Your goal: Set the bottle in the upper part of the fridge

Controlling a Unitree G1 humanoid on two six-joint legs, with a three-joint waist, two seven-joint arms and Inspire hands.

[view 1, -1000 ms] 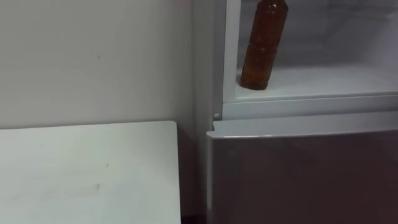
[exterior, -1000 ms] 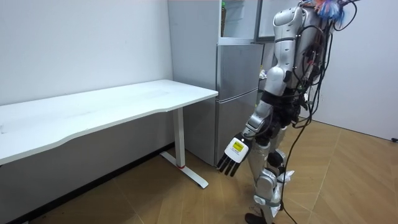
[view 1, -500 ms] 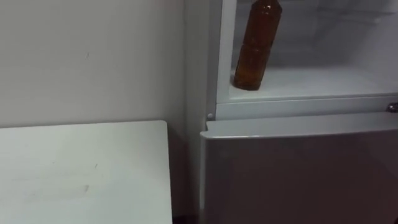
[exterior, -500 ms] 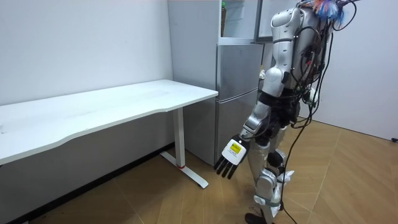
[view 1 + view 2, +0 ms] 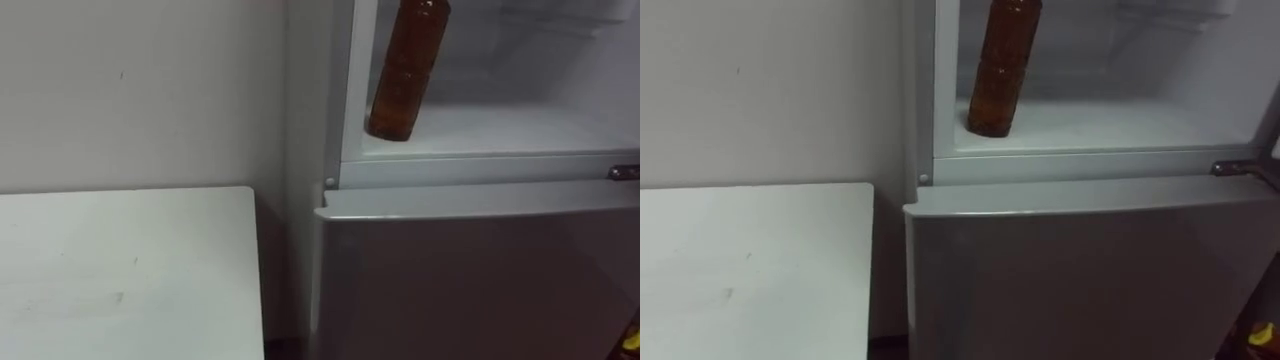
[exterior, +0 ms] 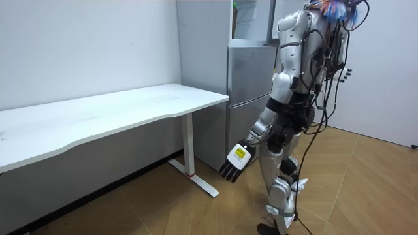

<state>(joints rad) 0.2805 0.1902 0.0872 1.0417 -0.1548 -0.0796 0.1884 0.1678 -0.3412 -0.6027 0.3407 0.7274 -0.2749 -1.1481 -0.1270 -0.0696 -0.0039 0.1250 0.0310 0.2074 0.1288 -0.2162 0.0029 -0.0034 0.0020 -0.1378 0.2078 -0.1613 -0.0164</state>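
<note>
A brown bottle (image 5: 405,75) stands upright at the left front of the white shelf (image 5: 510,128) in the open upper fridge compartment, with no hand on it. In the room view I stand right before the grey fridge (image 6: 248,98). My left hand (image 6: 236,160) hangs low at my side, at about knee height, fingers straight and holding nothing.
The fridge's lower door (image 5: 470,270) is closed beneath the shelf, with a metal hinge (image 5: 622,172) at its top right. A white desk (image 5: 120,270) stands to the fridge's left against the wall, with a narrow gap between them. Wooden floor lies around me.
The eye view has shifted, so bottle and fridge sit further left in the picture. My left hand has swung a little toward the room view's left. The bottle has stayed in place.
</note>
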